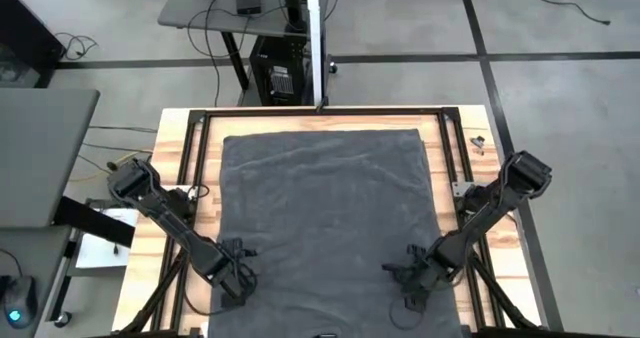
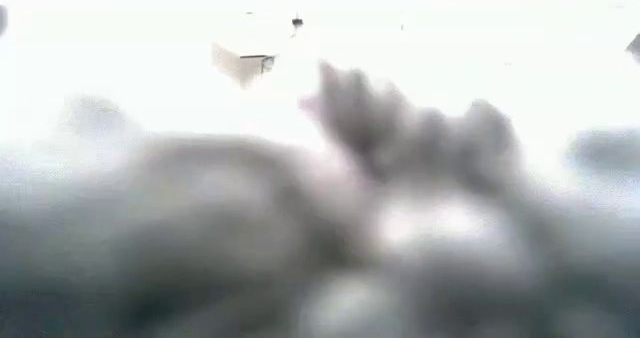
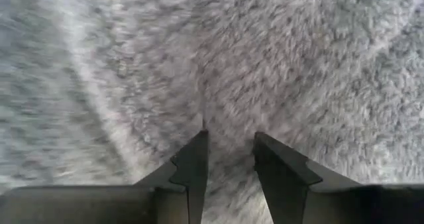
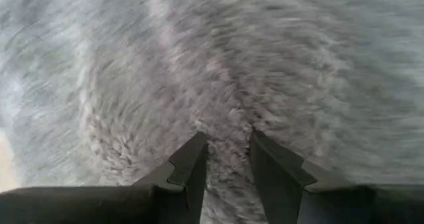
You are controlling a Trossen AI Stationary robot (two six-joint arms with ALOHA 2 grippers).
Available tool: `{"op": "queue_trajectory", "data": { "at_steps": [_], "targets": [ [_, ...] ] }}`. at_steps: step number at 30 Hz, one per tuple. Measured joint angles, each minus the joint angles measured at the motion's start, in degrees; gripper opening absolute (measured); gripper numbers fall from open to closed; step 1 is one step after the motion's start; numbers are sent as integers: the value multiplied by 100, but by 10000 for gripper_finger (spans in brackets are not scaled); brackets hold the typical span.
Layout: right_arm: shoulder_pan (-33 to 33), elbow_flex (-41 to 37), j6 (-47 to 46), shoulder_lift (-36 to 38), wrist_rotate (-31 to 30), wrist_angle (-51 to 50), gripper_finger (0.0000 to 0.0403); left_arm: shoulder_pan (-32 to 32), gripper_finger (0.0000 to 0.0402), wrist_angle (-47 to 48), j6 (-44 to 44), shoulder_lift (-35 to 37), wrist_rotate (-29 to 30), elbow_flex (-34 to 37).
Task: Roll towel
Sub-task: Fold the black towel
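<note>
From above you get the whole layout: the towel (image 1: 325,228) lies spread flat over the middle of the table (image 1: 175,168), its far edge near the table's far side and its near end running out under both arms. The left gripper (image 1: 236,276) sits on the towel's near left corner area, the right gripper (image 1: 410,283) on the near right, the two well apart.

What that view hides, your wrist views give. In the left wrist view the fingers (image 3: 192,171) press into the pile with a narrow ridge of cloth rising between them, so the left gripper is pinched on the towel. The right wrist view shows the same: fingers (image 4: 191,168) close together with a fold of terry caught in the gap.

The low view offers you little, only a blurred grey mass filling the lower part of the frame, probably bunched towel (image 2: 300,238) close to the lens.

The cloth is dark grey, fuzzy, lightly creased across its flat part.
</note>
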State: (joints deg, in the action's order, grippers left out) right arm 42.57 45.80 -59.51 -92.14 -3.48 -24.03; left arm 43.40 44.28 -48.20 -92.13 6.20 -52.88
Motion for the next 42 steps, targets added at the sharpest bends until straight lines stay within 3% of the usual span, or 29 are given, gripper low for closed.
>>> {"op": "queue_trajectory", "data": {
  "at_steps": [5,9,13,15,18,22,31,37,42],
  "targets": [
    [-645,5,374,201,173,-196,107,-434,106,105,333,319,-191,151],
    [-997,181,492,600,597,-62,107,-592,106,-12,82,906,-424,56],
    [-999,349,494,1048,656,-64,107,-660,106,70,-370,1593,-449,22],
    [-1012,380,459,1285,566,-240,107,-767,106,301,-703,1903,-279,21],
    [-1280,380,423,1564,-66,-1021,107,-1123,106,900,-1150,2283,398,65],
    [-2227,296,407,1700,-810,-1978,107,-2247,106,1262,-1203,2458,743,388],
    [-4926,-310,596,1353,-247,-1649,107,-5355,106,54,-724,2460,378,1598],
    [-5879,-328,1115,936,-20,-1278,107,-6851,106,-544,634,2441,328,1912],
    [-6353,-317,1337,371,261,-929,107,-7832,106,-1071,1617,1999,-13,2026]
  ]
}}
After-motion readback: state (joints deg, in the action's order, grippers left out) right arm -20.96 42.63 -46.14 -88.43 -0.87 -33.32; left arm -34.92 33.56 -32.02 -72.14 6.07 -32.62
